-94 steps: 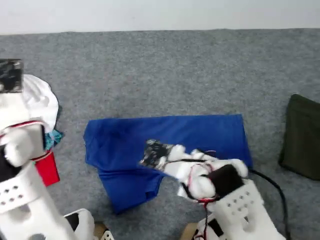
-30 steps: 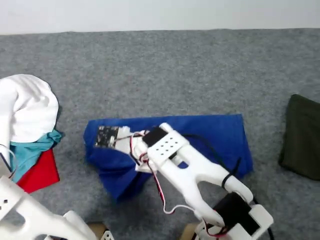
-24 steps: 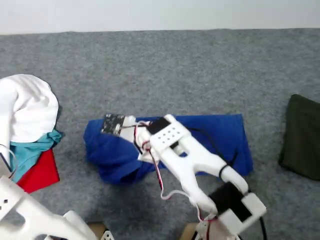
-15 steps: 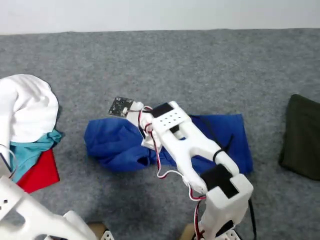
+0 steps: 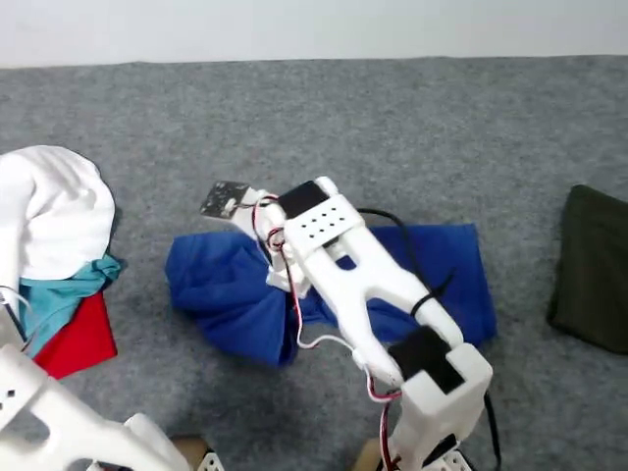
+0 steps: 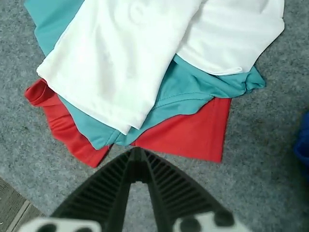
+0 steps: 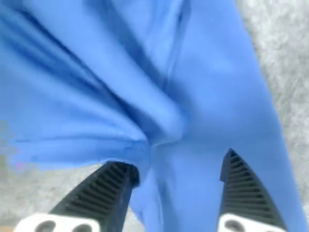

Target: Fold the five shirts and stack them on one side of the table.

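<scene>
A blue shirt [image 5: 422, 270] lies mid-table, its left part bunched into folds [image 5: 231, 294]. My right gripper [image 5: 275, 270] is over that bunched part. In the right wrist view it [image 7: 179, 162] stands open, with blue cloth [image 7: 120, 87] close beneath and between the fingers and a fold lying against one finger [image 7: 113, 186]. A pile of a white shirt [image 5: 54, 211], a teal shirt [image 5: 59, 294] and a red shirt [image 5: 83, 339] lies at the left edge. My left gripper [image 6: 136, 152] hangs shut above that pile's red shirt [image 6: 188, 137]. A dark green shirt [image 5: 594, 270] lies folded at the right edge.
The grey felt table [image 5: 324, 128] is bare along the far side up to a white wall. The left arm's white base [image 5: 49, 422] stands at the near left corner. The right arm's base and black cable [image 5: 442, 392] sit at the near edge.
My right arm has swung left and farther across the blue shirt, and the shirt's near-left flap has been dragged into a bunch. The left arm has drawn back off the pile.
</scene>
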Tool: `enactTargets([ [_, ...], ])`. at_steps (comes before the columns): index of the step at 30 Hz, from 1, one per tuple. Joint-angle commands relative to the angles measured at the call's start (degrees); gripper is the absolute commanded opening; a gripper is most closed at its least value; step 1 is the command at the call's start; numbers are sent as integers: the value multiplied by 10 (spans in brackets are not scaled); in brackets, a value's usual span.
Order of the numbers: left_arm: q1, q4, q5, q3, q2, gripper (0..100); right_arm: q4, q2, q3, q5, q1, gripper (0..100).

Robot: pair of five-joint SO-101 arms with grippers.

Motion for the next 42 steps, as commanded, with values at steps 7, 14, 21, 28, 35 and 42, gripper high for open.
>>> enactTargets([
  [7, 117, 63, -6, -6, -10, 3, 103, -89, -33, -10, -61, 270],
  [14, 122, 64, -7, -6, -10, 3, 188, -85, -25, -6, -59, 270],
  [21, 122, 76, -68, -6, -10, 3, 187, -90, 57, -5, -61, 270],
  [28, 123, 84, -138, 18, -10, 3, 188, -134, 62, -5, -93, 270],
  [35, 71, 82, -148, 8, -10, 3, 164, -167, 113, 17, -179, 273],
  [42, -31, 54, -149, 5, -10, 3, 44, -163, 181, 63, -239, 273],
])
